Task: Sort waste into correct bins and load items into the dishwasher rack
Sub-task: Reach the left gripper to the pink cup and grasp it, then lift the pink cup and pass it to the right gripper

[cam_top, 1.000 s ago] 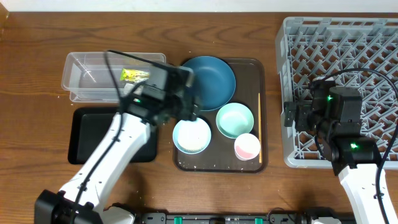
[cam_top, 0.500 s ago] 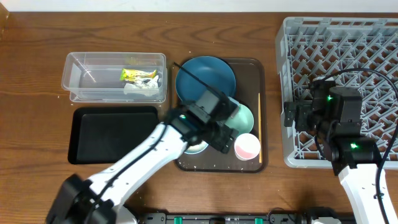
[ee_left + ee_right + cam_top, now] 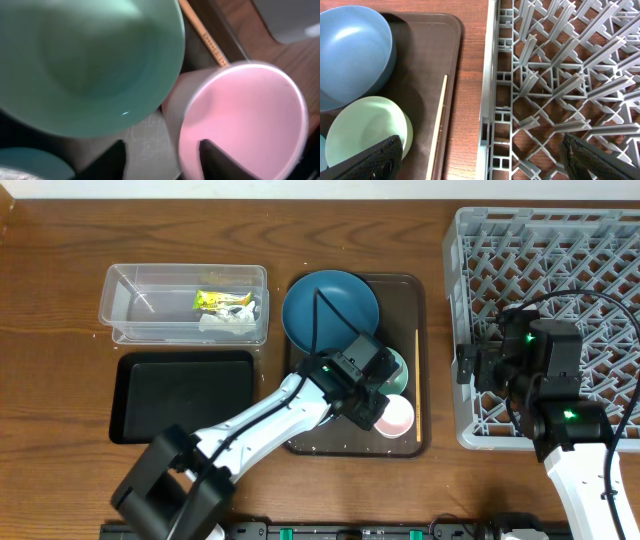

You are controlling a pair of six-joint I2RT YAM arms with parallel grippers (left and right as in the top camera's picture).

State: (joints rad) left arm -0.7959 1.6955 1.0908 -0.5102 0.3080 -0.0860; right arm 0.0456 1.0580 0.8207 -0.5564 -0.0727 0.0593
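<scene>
left claw (image 3: 167, 162): open. Its 2 fingers (image 3: 112, 160) stand apart, with the wall of the pink cup (image 3: 245, 120) between them. 1 finger is down in the gap beside the cup and the other is over the pink inside. The view is blurry, but no finger looks pressed on the cup.
right claw (image 3: 482, 162): open wide, with nothing in it. It hangs over the left edge of the grey rack (image 3: 560, 75).
pink cup: upright on the brown tray (image 3: 405, 292), in the right corner nearest the robot, just beside the mint-green bowl (image 3: 90, 60).
mint-green bowl: on the brown tray, between the pink cup and the dark blue bowl (image 3: 330, 305). From above, the left arm hides part of it.
dark blue bowl: at the far end of the brown tray.
chopsticks (image 3: 418, 385): lying flat along the right side of the brown tray.
clear tub (image 3: 130, 305): on the table (image 3: 350, 230), left of the brown tray. The yellow-green wrapper (image 3: 218, 300) and the white paper scraps (image 3: 235, 320) lie inside it.
black tray (image 3: 180, 395): on the table, just beside the clear tub, nearer the robot.
grey rack: on the right side of the table, near the brown tray but not touching it.
</scene>
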